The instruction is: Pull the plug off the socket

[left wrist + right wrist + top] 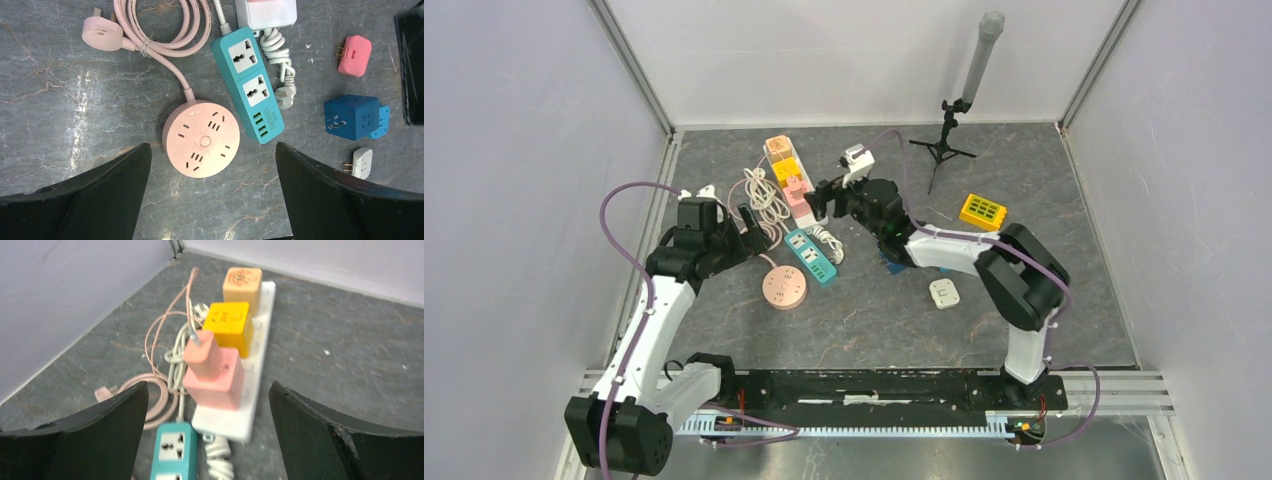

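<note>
The round pink plastic socket (pixel 784 288) lies on the grey marbled table (pixel 1034 165). Just right of it: the teal rectangular power strip (pixel 811 256). Beyond it: the long white power strip (pixel 790 182) carrying cube adapters. Well right of it: a small white plug adapter (pixel 944 293).

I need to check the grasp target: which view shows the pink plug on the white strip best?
Right wrist: the pink plug sits close and centred atop a pink cube. The top view shows it only as a tiny pink speck; the left wrist view catches just the strip's end.

Smooth pink plastic plug (pixel 202 359), perhaps matt
</note>
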You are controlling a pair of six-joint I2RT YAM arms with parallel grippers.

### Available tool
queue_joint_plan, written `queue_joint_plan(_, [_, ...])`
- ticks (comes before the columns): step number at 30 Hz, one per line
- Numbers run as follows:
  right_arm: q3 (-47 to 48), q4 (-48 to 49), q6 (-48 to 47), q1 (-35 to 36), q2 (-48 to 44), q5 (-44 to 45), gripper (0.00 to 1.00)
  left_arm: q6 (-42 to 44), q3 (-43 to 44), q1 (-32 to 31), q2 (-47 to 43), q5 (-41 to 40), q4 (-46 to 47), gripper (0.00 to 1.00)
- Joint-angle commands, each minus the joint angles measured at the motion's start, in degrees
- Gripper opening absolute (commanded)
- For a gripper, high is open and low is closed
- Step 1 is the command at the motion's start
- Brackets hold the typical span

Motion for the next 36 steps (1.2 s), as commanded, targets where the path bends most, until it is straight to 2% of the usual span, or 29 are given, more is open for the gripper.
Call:
queue_joint_plan(1, [9.46, 6.01, -2.3, 1.82, 6.96, 3.46, 0.94, -0.04, -1.62, 0.44, -1.96, -1.76, 2.59, 1.0])
queue_joint_plan(7, [20.53, 1.18, -6.76, 3.96, 16.13, 8.17, 0.88, -0.09, -1.55, 0.49, -1.32, -1.31, 2.6, 1.0])
queue_joint_plan(15, [28.4, -3.9, -8.59, 4.63, 23.66, 13.24, 0.69, -0.29, -1.54, 0.52, 1.19, 0.43, 1.85, 1.0])
queue_joint_plan(17, [29.52, -4.32, -8.92, 4.57, 24.79, 13.7, 0.6, -0.45, -1.46, 0.47, 1.57, 0.86, 1.89, 1.0])
queue_joint_plan(20, [30.3, -4.3, -9.77, 4.59, 25.49, 13.84, 0.36, -0.68, -1.21, 0.46, 1.89, 1.38, 2.01, 1.0])
queue_joint_plan(23, [28.09, -3.2, -10.48, 4.69, 23.55, 14.09, 0.15, -1.24, -0.81, 0.45, 2.08, 2.63, 2.58, 1.0])
queue_joint_plan(26, [23.7, -2.99, -10.75, 4.82, 19.75, 15.06, 0.06, -2.88, -0.45, 0.46, 2.27, 4.01, 3.74, 1.0])
queue_joint_plan(29, [17.72, -4.81, -9.57, 4.89, 14.21, 15.53, 0.04, -5.43, -1.14, 0.42, 2.98, 7.78, 7.59, 1.0])
queue_joint_plan(34, [6.64, -5.97, -5.86, 5.17, 6.35, 14.52, 0.04, -13.22, -4.02, -0.65, 6.7, 13.33, 19.95, 1.0])
queue_joint_plan(36, [3.65, -6.15, -4.57, 5.14, 4.56, 13.26, 0.04, -16.1, -4.63, -1.17, 9.58, 14.39, 24.65, 0.96])
